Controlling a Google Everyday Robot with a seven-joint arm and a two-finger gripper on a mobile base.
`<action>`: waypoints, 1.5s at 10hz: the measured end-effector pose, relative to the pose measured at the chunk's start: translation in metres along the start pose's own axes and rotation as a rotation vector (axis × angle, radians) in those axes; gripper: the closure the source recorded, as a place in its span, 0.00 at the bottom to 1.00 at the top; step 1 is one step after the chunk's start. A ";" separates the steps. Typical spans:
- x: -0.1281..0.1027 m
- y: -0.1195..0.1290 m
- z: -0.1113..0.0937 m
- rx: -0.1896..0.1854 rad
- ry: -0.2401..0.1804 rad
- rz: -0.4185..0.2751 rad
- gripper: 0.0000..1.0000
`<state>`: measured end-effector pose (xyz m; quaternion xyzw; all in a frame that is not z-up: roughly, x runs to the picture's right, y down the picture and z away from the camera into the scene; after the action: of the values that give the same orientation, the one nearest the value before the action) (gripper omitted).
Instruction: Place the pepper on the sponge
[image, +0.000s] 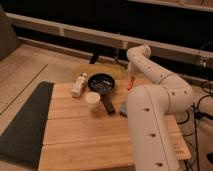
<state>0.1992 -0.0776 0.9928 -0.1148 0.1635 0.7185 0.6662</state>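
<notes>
The orange-red pepper (129, 84) hangs just above the wooden table, right of the pan, and my gripper (131, 79) comes down onto it from above, shut on it. The white arm arches from the far right and its thick lower link fills the foreground. The sponge (122, 111), a small blue-grey block, lies on the table below the pepper, and the arm's lower link hides its right part.
A black pan (101, 83) sits mid-table with its dark handle (107, 104) pointing toward me. A cream cup (93, 100) stands left of the handle and a pale bottle (79, 85) lies left of the pan. A dark mat (25, 125) borders the wooden table (80, 140) on the left.
</notes>
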 end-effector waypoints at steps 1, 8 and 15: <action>0.012 0.003 -0.007 -0.003 0.006 0.002 1.00; 0.102 0.028 -0.035 -0.017 0.086 -0.035 1.00; 0.152 0.044 -0.031 -0.020 0.233 -0.126 1.00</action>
<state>0.1409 0.0477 0.9101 -0.2142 0.2251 0.6585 0.6854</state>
